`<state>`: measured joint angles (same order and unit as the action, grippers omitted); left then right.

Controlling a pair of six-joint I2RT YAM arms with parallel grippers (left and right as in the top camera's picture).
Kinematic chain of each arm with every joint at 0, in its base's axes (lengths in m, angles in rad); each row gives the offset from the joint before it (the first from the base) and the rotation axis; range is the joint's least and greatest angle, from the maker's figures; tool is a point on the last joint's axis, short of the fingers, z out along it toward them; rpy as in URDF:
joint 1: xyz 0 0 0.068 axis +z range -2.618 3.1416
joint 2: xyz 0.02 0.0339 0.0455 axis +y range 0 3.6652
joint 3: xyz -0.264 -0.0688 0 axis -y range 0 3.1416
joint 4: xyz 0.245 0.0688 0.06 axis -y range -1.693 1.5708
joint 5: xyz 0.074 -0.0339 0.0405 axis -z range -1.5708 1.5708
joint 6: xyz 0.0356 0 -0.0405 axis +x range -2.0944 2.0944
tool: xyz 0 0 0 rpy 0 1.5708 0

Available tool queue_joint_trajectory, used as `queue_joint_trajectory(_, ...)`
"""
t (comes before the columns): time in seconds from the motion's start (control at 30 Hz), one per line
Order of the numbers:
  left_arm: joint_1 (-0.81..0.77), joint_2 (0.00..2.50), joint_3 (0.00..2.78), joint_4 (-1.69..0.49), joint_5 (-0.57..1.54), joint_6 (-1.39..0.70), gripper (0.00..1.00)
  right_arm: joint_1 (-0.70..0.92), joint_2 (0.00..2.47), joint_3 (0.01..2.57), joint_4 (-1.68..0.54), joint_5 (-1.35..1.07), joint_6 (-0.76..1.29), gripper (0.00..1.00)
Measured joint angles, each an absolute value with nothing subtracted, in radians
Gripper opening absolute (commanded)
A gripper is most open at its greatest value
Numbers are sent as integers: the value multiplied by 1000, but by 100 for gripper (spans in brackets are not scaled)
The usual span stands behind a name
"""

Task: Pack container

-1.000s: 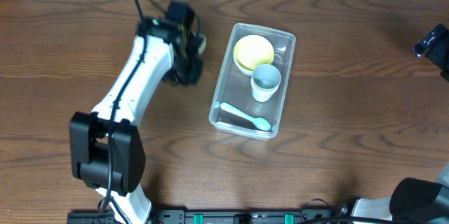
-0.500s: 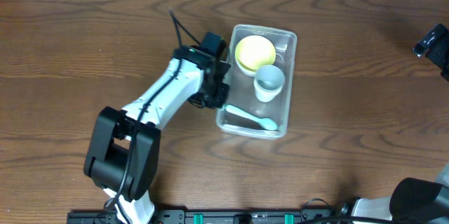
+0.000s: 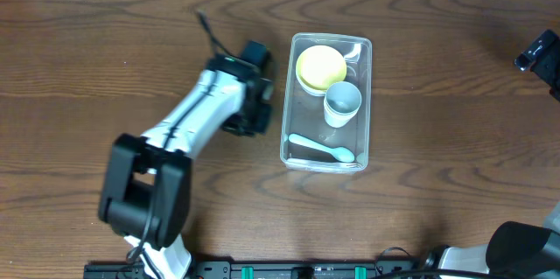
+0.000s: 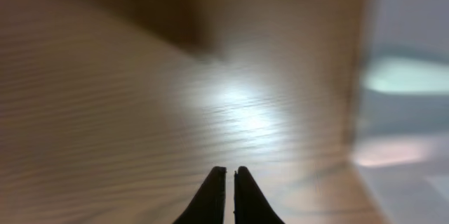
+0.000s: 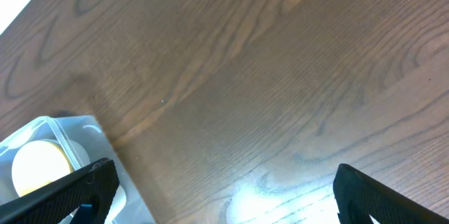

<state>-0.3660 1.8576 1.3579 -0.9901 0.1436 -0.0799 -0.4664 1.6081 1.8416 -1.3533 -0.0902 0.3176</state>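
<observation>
We see the container [image 3: 285, 95] right of the table's [image 3: 437, 183] middle, its long sides running near to far. Inside it are a yellow bowl [image 3: 319, 67] at the far end, a pale cup [image 3: 341, 104] just beside it, and a spoon [image 3: 322, 148] lying across the near end. The left gripper [image 4: 230, 170] has its fingers pressed together on nothing. It sits low over the wood just left of the container's left wall and, as far as we can tell, does not touch it. The right gripper [image 5: 224, 171] is spread wide and well off to the far right.

We judge the main risk to be a stray sideways swing of the left arm. The wrist view is smeared, and a knock on the wall could skid the light tub, tip the cup or roll the spoon.

Half a second ago the closed fingers were against the left wall. They have since drawn back leftward. The container, skewed a second ago, has shifted right and now lies square.
</observation>
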Motion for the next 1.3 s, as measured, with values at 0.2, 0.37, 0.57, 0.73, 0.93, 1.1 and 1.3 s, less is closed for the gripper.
queue_joint_trajectory(0.2,-144,1694,1364,-1012,109,-84,71,-466,1608,1842,-1353,-90,318,99)
queue_joint_trajectory(0.37,-21,1527,1388,-1018,97,-90,98,-466,1608,1842,-1353,-90,318,99)
queue_joint_trajectory(0.57,17,1450,1390,-1021,97,-90,98,-466,1608,1842,-1353,-90,318,99)
queue_joint_trajectory(0.73,17,1451,1390,-1021,97,-90,98,-466,1608,1842,-1353,-90,318,99)
queue_joint_trajectory(0.93,17,1451,1390,-1021,97,-90,98,-466,1608,1842,-1353,-90,318,99)
queue_joint_trajectory(1.1,17,1451,1390,-1021,97,-90,98,-466,1608,1842,-1353,-90,318,99)
queue_joint_trajectory(1.3,17,1451,1390,-1021,97,-90,98,-441,1579,1838,-1353,-88,318,99)
